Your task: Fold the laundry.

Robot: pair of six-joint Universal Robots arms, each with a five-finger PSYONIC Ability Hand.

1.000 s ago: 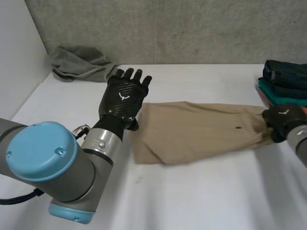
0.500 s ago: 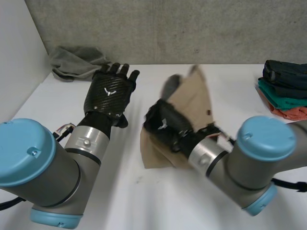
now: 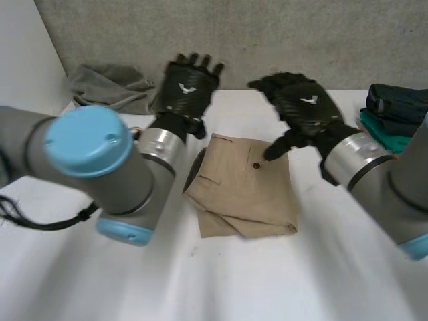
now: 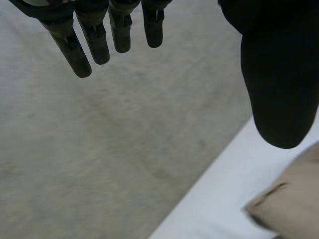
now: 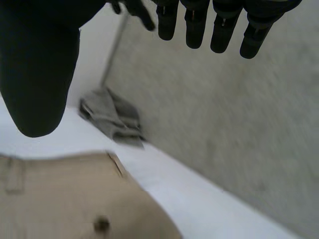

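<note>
Khaki trousers (image 3: 244,190) lie folded on the white tabletop (image 3: 234,281), with the left hand (image 3: 186,90) and right hand (image 3: 304,107) hovering over their far edge, fingers straight and empty.

White counter (image 3: 234,281). Folded tan trousers (image 3: 244,194) lie mid-counter; crumpled grey cloth (image 3: 107,87) sits in the far left corner. At the right edge, a stack of folded clothes (image 3: 394,110).

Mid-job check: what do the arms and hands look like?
The left arm and right arm are thick grey tubes with light-blue caps and silver wrist rings. The left hand and right hand are black, weave-patterned, each with a small white logo on its back.
</note>
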